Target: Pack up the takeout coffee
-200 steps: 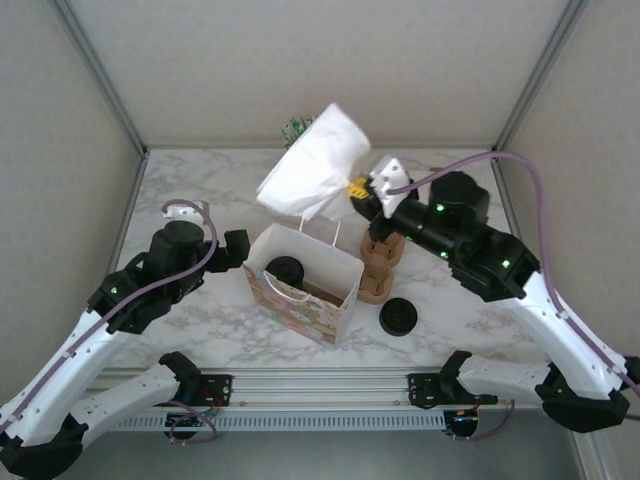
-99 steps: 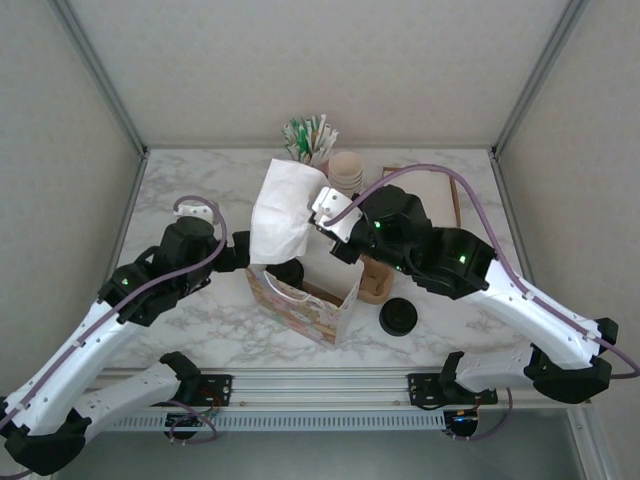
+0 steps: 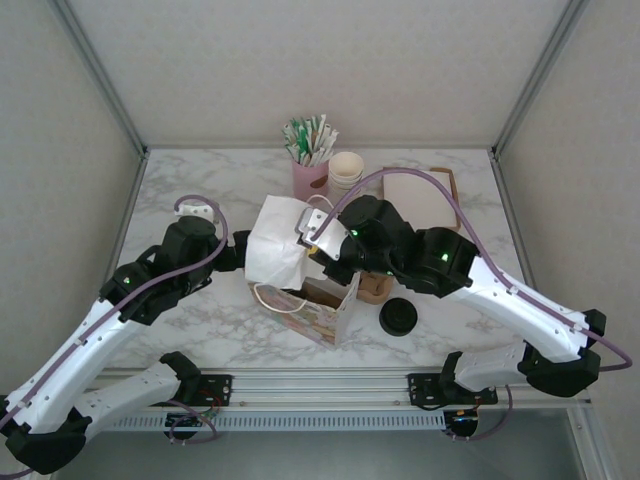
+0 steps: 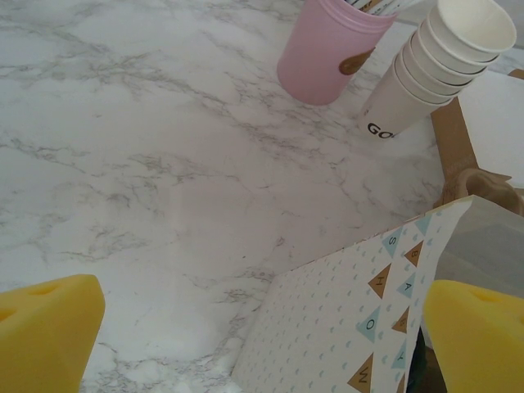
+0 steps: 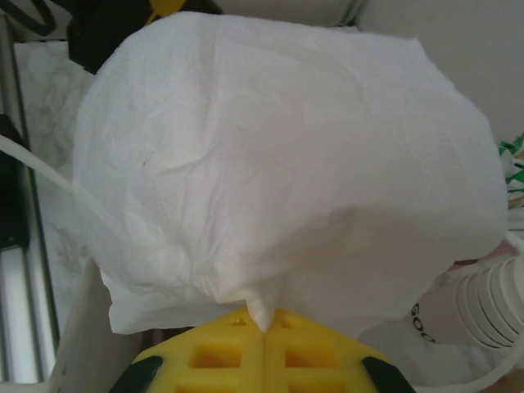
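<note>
A bag (image 3: pixel 320 315) stands mid-way on the table (image 3: pixel 190 190). A napkin (image 3: pixel 275 245) pinched in my right claw (image 5: pixel 264 315) hangs over its mouth; my left claw (image 4: pixel 262 311) gapes at its left side. Behind it: a straw holder (image 3: pixel 308 180), then a cup stack (image 3: pixel 346 170), then a tray (image 3: pixel 420 188) rightward. Right of the bag, a carrier (image 3: pixel 376 290), with a loose lid (image 3: pixel 397 318) before it.

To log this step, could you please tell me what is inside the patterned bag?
A white napkin, pinched in the right tool, drapes over the bag mouth. It covers the interior, so the contents cannot be seen.
</note>
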`<move>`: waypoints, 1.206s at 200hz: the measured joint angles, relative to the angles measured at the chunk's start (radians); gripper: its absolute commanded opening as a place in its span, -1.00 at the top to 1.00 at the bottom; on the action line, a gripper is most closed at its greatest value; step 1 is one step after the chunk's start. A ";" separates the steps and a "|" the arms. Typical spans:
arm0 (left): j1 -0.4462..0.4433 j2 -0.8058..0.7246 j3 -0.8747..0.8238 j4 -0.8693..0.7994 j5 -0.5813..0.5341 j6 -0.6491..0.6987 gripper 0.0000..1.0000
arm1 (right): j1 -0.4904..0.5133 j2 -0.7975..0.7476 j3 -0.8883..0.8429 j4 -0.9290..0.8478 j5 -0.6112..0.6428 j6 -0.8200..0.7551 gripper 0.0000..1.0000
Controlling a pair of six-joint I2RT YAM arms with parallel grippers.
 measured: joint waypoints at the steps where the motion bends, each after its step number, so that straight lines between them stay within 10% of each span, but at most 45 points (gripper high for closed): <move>1: 0.000 0.000 0.000 0.000 0.000 0.000 -1.00 | 0.000 0.001 0.003 -0.004 -0.004 0.002 1.00; 241: 0.000 0.039 0.000 0.000 -0.004 -0.015 -0.97 | -0.130 0.294 0.118 -0.297 -0.082 0.221 1.00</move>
